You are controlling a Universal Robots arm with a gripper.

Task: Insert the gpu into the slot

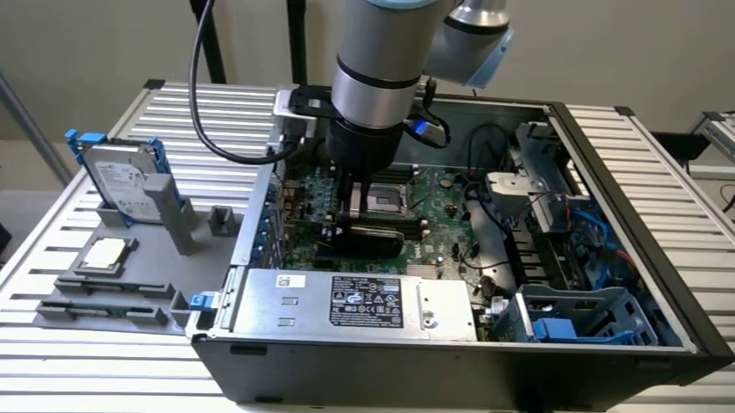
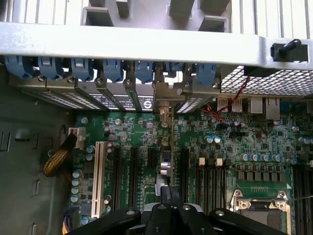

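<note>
Jaws first: what have they got?
— Closed narrow on the thin, flat black rectangular gpu [image 1: 373,234], held on edge under the arm.
Now left to right across the slatted metal bench [image 1: 677,181].
— Near its left edge in the exterior view, a grey plastic fixture [image 1: 115,292] carries an upright silver hard drive [image 1: 119,176] and a small square silver processor chip [image 1: 106,252]. Beside it stands the open dark grey computer case [image 1: 460,383]. The gpu is inside, over the green motherboard [image 1: 442,202], toward that board's left edge.
Seated?
— Cannot tell. In the wrist view it runs parallel with the long black slots [image 2: 133,171], its metal end at the row of blue plastic clips [image 2: 112,68]. A silver labelled power-supply box [image 1: 356,301] fills the case's near edge; a blue drive cage [image 1: 574,320] sits in its right near corner.
</note>
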